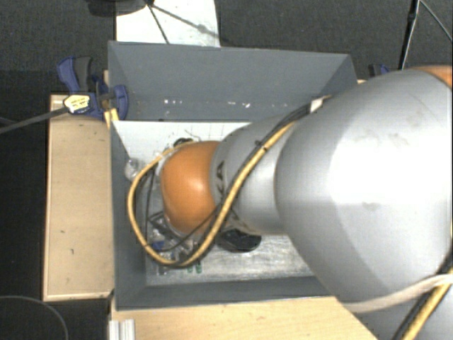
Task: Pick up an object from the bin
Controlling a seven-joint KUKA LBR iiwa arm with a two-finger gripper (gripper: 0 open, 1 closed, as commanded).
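The dark body of my gripper (158, 227) shows low in the bin's left half, below the orange wrist cover. A small blue thing (157, 246) lies right beside it on the bin floor. A small green thing (196, 266) sits by the front wall. To the right, a black rounded thing (241, 242) lies partly under the arm. A small silvery thing (132, 167) rests against the left wall.
The arm reaches in from the right and covers most of the bin floor. A yellow cable loops round the wrist, close to the left wall and the front wall. A strip of pale floor shows along the front.
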